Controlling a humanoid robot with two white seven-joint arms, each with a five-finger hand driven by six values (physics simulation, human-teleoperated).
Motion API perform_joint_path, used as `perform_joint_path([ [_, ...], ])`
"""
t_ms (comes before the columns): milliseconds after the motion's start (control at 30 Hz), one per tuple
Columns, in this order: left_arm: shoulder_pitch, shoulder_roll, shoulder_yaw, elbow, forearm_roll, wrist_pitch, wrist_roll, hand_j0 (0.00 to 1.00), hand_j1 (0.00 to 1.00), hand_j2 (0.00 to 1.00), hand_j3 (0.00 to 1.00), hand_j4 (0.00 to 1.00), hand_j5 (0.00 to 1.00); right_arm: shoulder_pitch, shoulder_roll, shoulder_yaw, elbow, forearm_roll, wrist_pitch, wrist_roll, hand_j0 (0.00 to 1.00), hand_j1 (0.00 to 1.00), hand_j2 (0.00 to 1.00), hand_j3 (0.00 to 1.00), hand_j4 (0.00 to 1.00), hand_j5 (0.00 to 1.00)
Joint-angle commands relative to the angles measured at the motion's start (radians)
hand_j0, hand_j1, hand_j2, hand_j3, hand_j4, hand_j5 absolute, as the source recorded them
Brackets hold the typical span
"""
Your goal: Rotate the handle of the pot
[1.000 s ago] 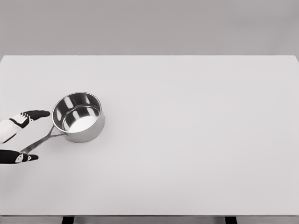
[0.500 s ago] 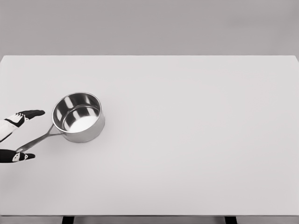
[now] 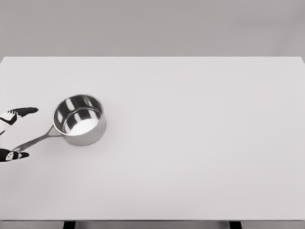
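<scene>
Left hand (image 3: 12,133) withdrew; steel pot (image 3: 79,119) sits empty.

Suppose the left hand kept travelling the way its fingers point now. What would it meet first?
Most likely the steel pot. The left hand opens rightward, its fingers straddling the pot's handle. Depth is unclear, so the upper finger might pass behind the rim.

A wide, pale grey table (image 3: 200,143) fills nearly the whole head view, its far edge running straight across under a darker grey wall. One thing rests on it: a shiny steel pot (image 3: 80,119), upright at the left side (nothing can be seen inside it). Its long thin handle (image 3: 33,141) points toward the table's lower left edge.
</scene>
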Motion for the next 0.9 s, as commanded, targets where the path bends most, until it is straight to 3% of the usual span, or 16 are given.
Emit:
perform_joint_path([
  [0, 0.0, 0.001, 0.015, 0.009, 0.008, 0.001, 0.0, 1.0, 1.0, 1.0, 1.0, 1.0, 1.0, -0.002, 0.0, 0.0, 0.0, 0.0, 0.0, 0.0, 1.0, 1.0, 1.0, 1.0, 1.0, 1.0],
  [867, -0.115, 0.001, 0.0, 0.153, 0.006, 0.001, -0.003, 1.0, 1.0, 1.0, 1.0, 1.0, 1.0, -0.002, 0.0, 0.0, 0.0, 0.0, 0.0, 0.0, 1.0, 1.0, 1.0, 1.0, 1.0, 1.0],
])
